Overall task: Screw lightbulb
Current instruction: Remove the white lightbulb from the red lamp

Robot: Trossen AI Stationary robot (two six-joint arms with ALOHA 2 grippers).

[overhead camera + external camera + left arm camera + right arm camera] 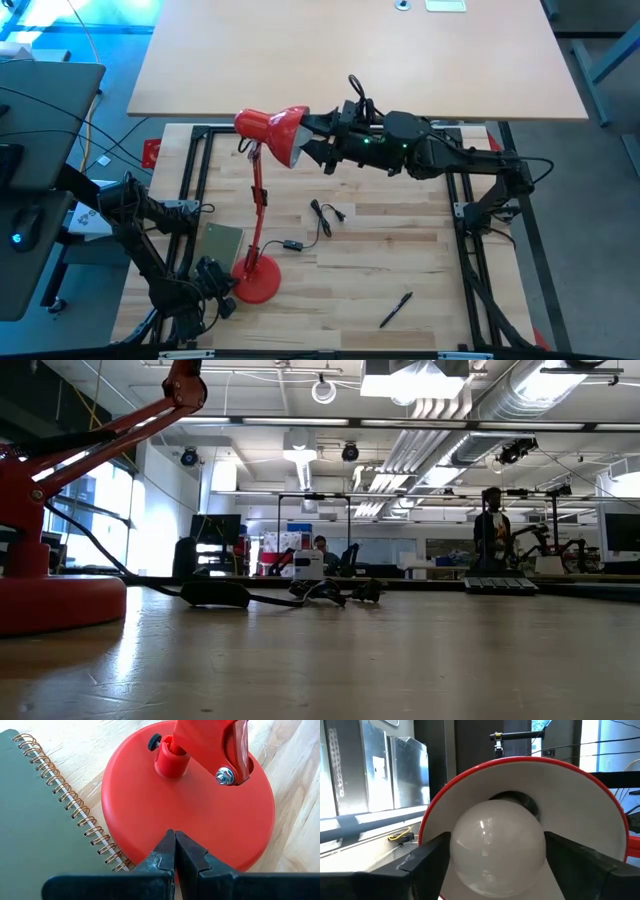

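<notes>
The red desk lamp stands on its round base [257, 285] near the table's front left, and its shade [270, 130] opens toward the right. The white lightbulb [495, 845] sits in the shade's mouth [520, 775], with its narrow end toward the dark socket [517, 800]. My right gripper [310, 137] reaches level into the shade and has a finger on each side of the bulb. My left gripper [175, 837] is shut, with its tips on the lamp base [200, 815]. The high view shows part of the bulb. My left gripper presses its shut fingertips [167, 845] down on the top of the lamp base near its rim [150, 835], slanting down from the table's front left. The base lies flat on the table. My right gripper pinches the bulb's round globe at its widest part [457, 845], one finger [425, 865] on each of two opposite sides. The fingers come level from the table's right. The bulb points into the shade, clear of the table.
A green spiral notebook [220, 245] lies beside the base on its left. The lamp's black cord [325, 215] with its switch [290, 245] trails across the middle of the table. A black pen [396, 310] lies near the front right. People stand in the room beyond.
</notes>
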